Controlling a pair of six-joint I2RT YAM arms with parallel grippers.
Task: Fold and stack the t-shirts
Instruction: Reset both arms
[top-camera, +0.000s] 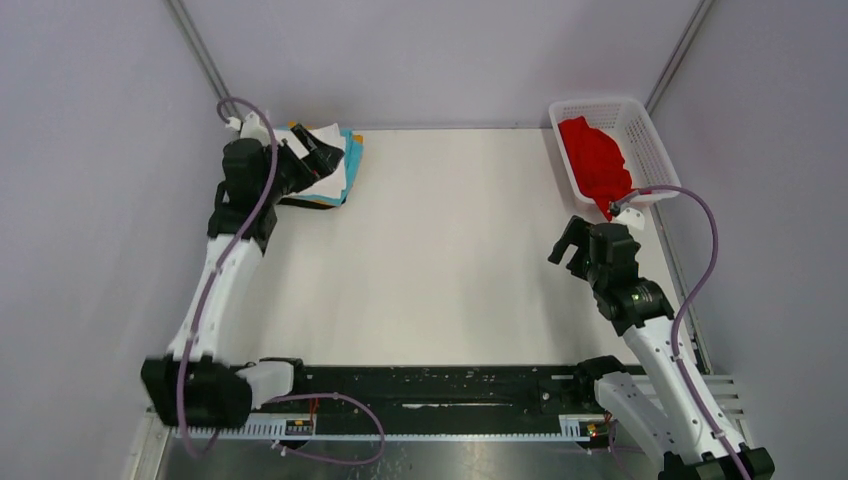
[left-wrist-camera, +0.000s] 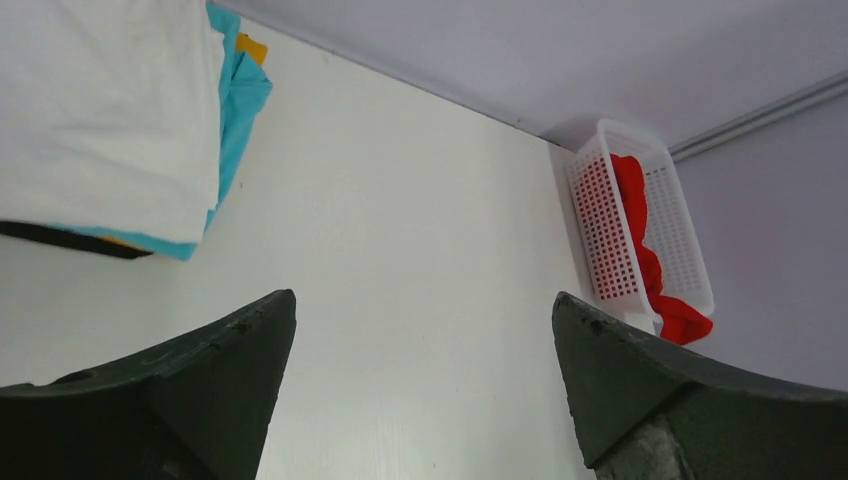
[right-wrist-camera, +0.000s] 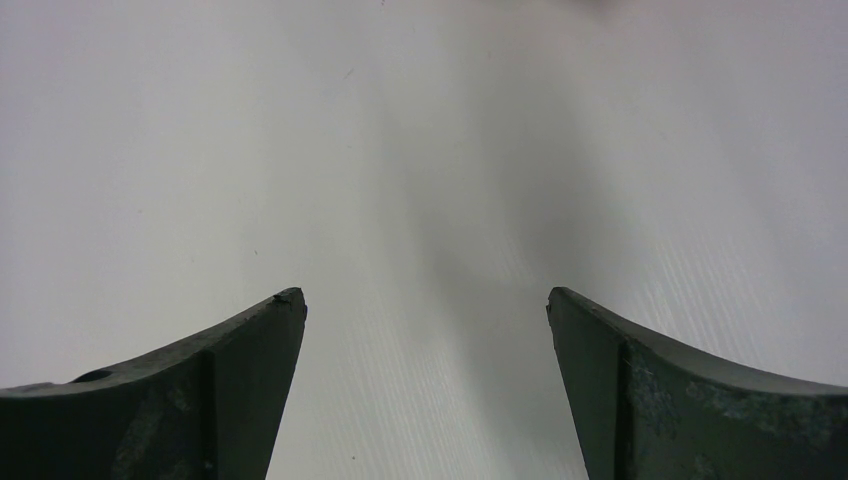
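A stack of folded t-shirts lies at the table's far left: a white shirt (top-camera: 327, 165) on top, with teal (top-camera: 352, 160), orange and black edges under it. The wrist view shows the white shirt (left-wrist-camera: 105, 110) and the teal one (left-wrist-camera: 238, 110). A crumpled red t-shirt (top-camera: 594, 162) lies in the white mesh basket (top-camera: 648, 140) at the far right; it also shows in the left wrist view (left-wrist-camera: 645, 240). My left gripper (top-camera: 312, 152) is open and empty high above the stack. My right gripper (top-camera: 567, 243) is open and empty above bare table, in front of the basket.
The white table (top-camera: 450, 250) is walled by grey panels at the back and sides. A black rail (top-camera: 430, 390) with the arm bases runs along the near edge. The right arm's purple cable (top-camera: 700, 250) loops beside the basket.
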